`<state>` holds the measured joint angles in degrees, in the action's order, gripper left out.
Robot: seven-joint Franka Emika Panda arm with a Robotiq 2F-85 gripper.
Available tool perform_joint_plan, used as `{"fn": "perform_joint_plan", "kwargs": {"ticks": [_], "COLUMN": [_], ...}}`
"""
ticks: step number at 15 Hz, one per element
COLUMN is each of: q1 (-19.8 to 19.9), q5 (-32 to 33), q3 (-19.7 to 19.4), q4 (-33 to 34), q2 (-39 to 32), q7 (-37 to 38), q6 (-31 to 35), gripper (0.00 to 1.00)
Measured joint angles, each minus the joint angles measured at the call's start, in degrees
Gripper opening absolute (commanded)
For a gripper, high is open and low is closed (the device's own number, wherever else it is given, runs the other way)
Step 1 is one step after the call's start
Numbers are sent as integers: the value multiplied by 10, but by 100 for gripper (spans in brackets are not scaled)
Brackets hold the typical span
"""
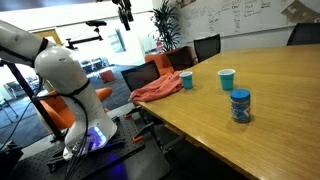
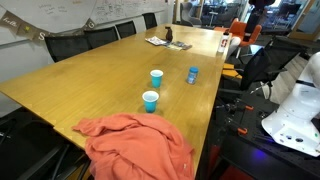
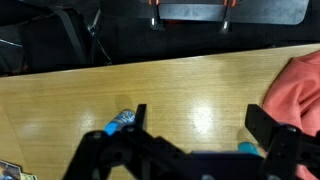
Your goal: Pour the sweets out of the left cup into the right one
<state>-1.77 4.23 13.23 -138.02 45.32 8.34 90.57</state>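
The darker teal cup [image 1: 186, 80] stands on the wooden table next to an orange cloth; it also shows in an exterior view [image 2: 150, 100]. The lighter cyan cup with the pale rim [image 1: 227, 79] stands apart from it and shows in an exterior view [image 2: 156, 77]. My gripper [image 3: 200, 120] is open and empty, high above the table and near its edge [image 1: 125, 12]. In the wrist view a bit of a blue cup [image 3: 248, 148] shows by one finger; I cannot tell which cup. No sweets are visible.
A wider lidded blue jar [image 1: 240, 105] stands near the cups, also seen in an exterior view [image 2: 193, 75] and the wrist view [image 3: 120, 122]. The orange cloth [image 2: 135, 145] hangs over the table edge. Office chairs [image 1: 205, 47] line the table.
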Motion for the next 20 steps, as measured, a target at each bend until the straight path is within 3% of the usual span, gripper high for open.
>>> {"fn": "perform_joint_plan", "kwargs": {"ticks": [4, 8, 12, 16, 20], "q1": [-3, -2, 5, 6, -11], "q5": [0, -1, 4, 32, 45], "q3": [1, 2, 3, 1, -19], "q4": [-26, -67, -61, -7, 75], "q2": [-32, -127, -268, -402, -516], "q7": [13, 58, 106, 159, 192], "q6": [80, 273, 425, 497, 510], "gripper": [100, 100, 100, 100, 100]}}
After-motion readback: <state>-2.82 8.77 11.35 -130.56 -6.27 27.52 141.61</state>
